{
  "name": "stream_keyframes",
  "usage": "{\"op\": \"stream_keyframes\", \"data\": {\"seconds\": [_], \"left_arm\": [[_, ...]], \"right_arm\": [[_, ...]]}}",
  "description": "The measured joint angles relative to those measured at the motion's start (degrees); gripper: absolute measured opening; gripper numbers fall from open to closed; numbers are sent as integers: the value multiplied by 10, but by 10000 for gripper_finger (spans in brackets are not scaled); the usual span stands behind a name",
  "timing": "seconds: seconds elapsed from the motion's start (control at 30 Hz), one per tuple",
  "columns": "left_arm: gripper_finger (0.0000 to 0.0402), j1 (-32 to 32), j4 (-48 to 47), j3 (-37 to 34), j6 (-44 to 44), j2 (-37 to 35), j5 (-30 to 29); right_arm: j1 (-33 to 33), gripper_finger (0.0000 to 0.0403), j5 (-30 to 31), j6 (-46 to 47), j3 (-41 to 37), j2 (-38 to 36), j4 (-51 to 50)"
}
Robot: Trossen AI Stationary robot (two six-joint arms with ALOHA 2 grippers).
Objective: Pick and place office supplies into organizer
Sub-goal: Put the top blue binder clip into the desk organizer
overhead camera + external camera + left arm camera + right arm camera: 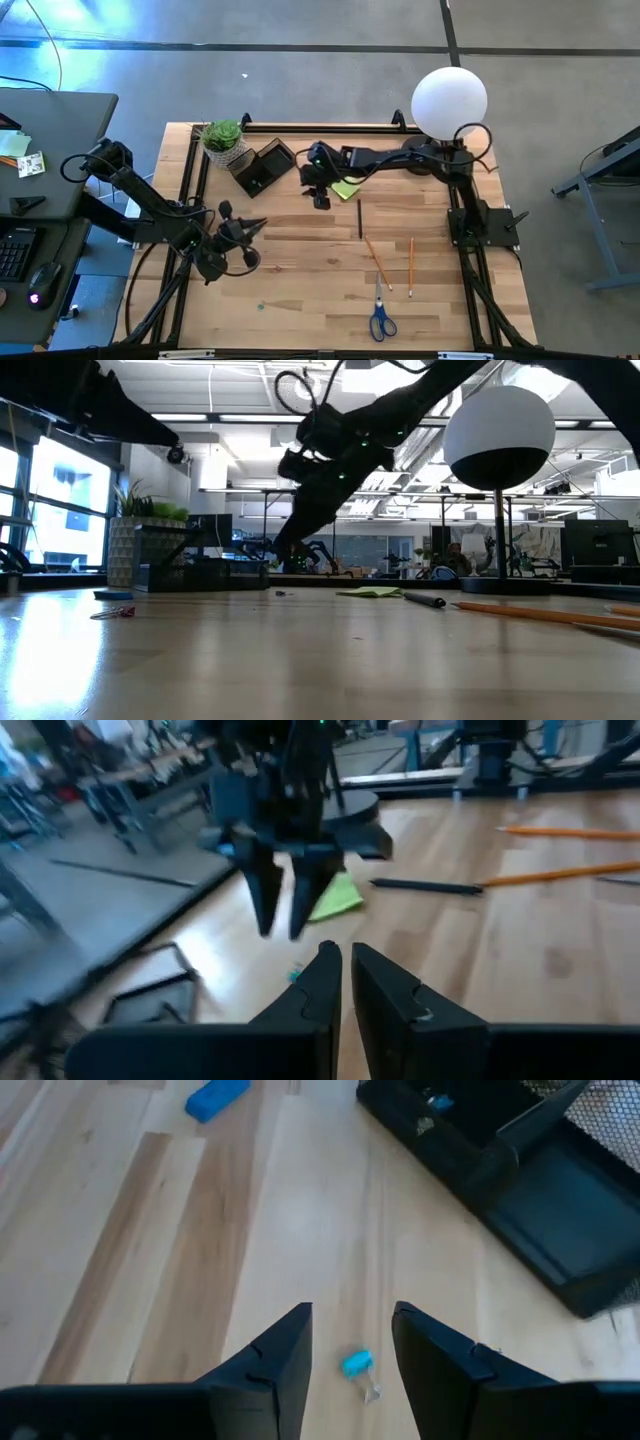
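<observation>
Right gripper (350,1342) has its jaws spread apart, nothing held, with a tiny blue piece (356,1363) lying on the wood right between the fingertips. The organizer (520,1175) fills that frame's upper right. Left gripper (343,963) is pinched shut and empty, lower left in the overhead. Sticky pad (347,188), pencils (377,262) and scissors (381,318) lie loose on the table (300,280).

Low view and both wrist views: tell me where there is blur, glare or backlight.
Low view: bright windows behind leave the left arm as a silhouette, with sheen on the table. Left wrist view: the right gripper and room behind smear. Right wrist view: evenly lit, the small blue piece slightly soft.
</observation>
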Motion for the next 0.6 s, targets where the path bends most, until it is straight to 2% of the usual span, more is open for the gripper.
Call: {"op": "stream_keyframes", "data": {"seconds": [0.07,0.23,0.33,0.6], "left_arm": [[18,13,3,0,25,-7,6],[23,63,-1,0,57,-18,112],[24,81,-6,0,58,-16,154],[26,88,-47,0,62,-31,190]], "right_arm": [[0,134,0,-12,37,20,-53],[-3,134,11,-43,131,72,-161],[-2,134,16,-58,175,100,-207],[12,134,60,-74,274,170,-323]]}}
